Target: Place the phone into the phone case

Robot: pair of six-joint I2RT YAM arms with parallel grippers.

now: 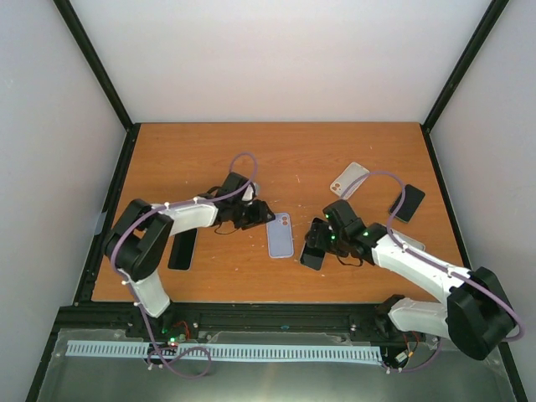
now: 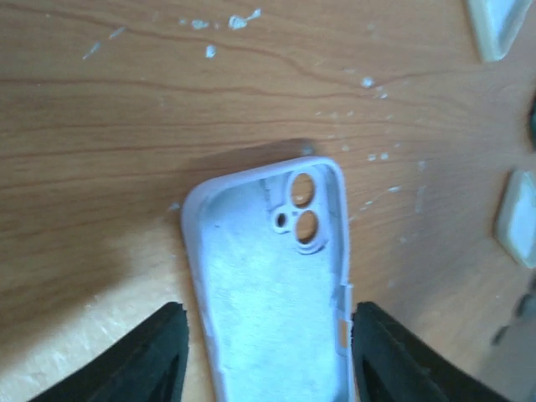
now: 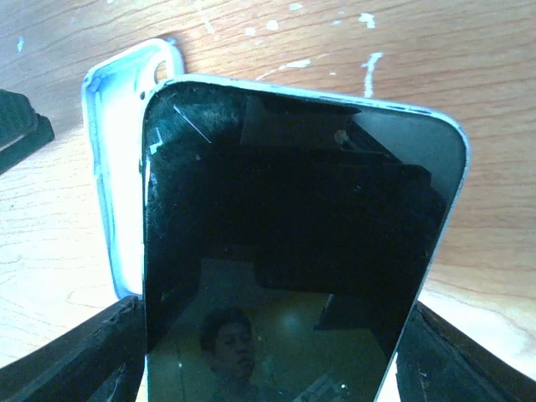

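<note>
The lavender case [image 1: 280, 235] lies flat on the table [image 1: 209, 159] about midway between the two arms, open side up, with its camera cut-outs at the far end. The left gripper [image 1: 261, 213] sits low at the case's far left corner. From its wrist camera the two black fingers [image 2: 159, 352] stand spread on either side of the case, close to its long edges, with a thin strip of wood showing between the left finger and the rim, so it is not gripping the case. Just right of the case, the right gripper [image 1: 319, 238] pinches the phone [image 1: 314, 249] across its width, a finger [image 3: 92, 360] against each long side. The phone is tilted, with its dark glass facing the wrist camera and its length running roughly alongside the case. I can't tell whether any edge of it touches the wood. From above, a narrow gap of table separates phone and case. Farther back on the right lie a clear case [image 1: 349, 179] and a second black phone [image 1: 407, 203], well apart from the work. A dark flat slab [image 1: 182, 249] rests beside the left arm.
</note>
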